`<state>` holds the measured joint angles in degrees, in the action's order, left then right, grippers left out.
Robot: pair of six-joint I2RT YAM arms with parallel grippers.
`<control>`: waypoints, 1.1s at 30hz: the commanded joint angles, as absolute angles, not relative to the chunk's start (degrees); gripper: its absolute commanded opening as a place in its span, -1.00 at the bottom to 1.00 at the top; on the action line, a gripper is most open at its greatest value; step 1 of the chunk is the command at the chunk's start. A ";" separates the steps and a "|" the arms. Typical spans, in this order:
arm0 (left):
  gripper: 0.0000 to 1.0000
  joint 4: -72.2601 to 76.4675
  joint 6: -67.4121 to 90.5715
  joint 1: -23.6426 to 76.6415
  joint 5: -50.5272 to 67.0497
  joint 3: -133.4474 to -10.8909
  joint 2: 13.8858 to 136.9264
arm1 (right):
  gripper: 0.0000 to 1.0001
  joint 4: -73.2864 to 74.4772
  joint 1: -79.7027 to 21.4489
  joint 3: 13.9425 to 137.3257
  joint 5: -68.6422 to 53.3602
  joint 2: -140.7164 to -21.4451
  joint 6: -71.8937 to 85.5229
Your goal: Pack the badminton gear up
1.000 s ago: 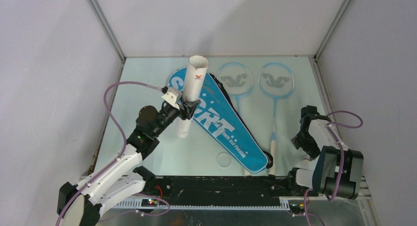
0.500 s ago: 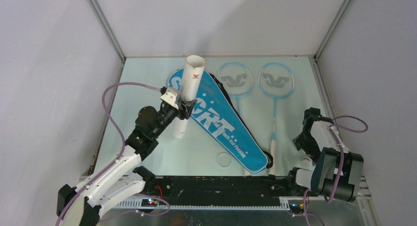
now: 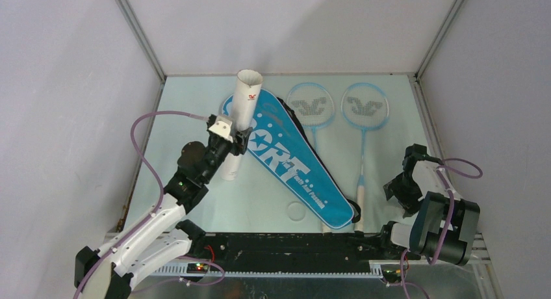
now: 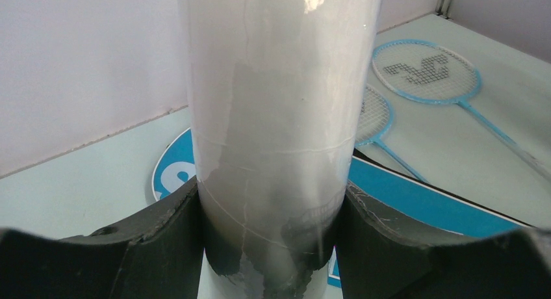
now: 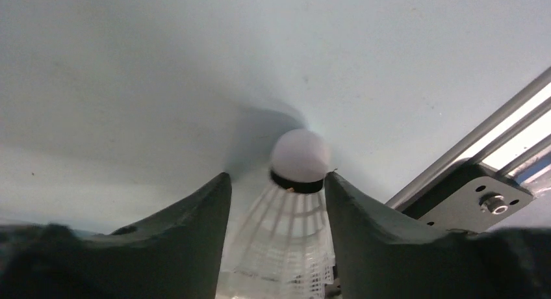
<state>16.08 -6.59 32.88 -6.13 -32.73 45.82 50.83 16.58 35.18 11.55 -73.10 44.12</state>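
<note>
My left gripper [image 3: 235,142] is shut on the long white tube [image 3: 243,110] and holds it tilted, its open end up and toward the back, over the left end of the blue "SPORT" bag [image 3: 295,166]. In the left wrist view the tube [image 4: 273,104] fills the gap between the fingers. Two light-blue rackets [image 3: 310,107] [image 3: 364,107] lie side by side right of the bag. My right gripper [image 3: 397,190] is at the near right. In its wrist view it is closing on a white shuttlecock [image 5: 295,208] between its fingers, cork pointing away, just above the table.
A small clear round lid [image 3: 296,212] lies near the front edge, by the bag's narrow end. Grey walls close in the table on three sides. A metal rail [image 5: 468,149] runs along the right edge close to my right gripper.
My left gripper has carried the tube to the left, uncovering more of the bag's lettering. My right arm has drawn back toward the near right corner.
</note>
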 commanded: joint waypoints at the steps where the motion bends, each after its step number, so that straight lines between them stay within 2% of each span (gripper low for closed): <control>1: -0.21 19.55 -8.20 33.13 -8.09 -33.84 45.68 | -0.05 49.62 15.62 33.72 9.35 -73.33 42.75; 4: -0.21 19.10 -7.81 33.13 -8.04 -33.62 45.16 | -0.34 49.01 14.24 33.67 8.61 -72.02 42.24; 5: -0.21 19.14 -7.59 33.13 -8.02 -33.21 44.64 | -0.50 48.85 13.82 33.73 8.30 -71.16 41.89; 11: -0.21 19.88 -6.36 33.13 -7.74 -31.11 41.94 | -0.93 47.64 10.78 38.01 4.85 -67.34 39.77; 20: -0.20 20.38 -5.43 33.13 -8.64 -27.80 37.23 | -1.00 43.89 -2.31 53.45 1.66 -71.56 37.66; 29: -0.18 19.11 -6.87 33.09 -3.30 -27.25 38.10 | -0.95 25.58 -11.22 64.23 -14.97 -74.74 30.02; 33: -0.17 18.02 -6.85 33.13 1.58 -27.27 38.09 | -0.90 21.74 -14.49 65.73 -27.94 -77.49 27.98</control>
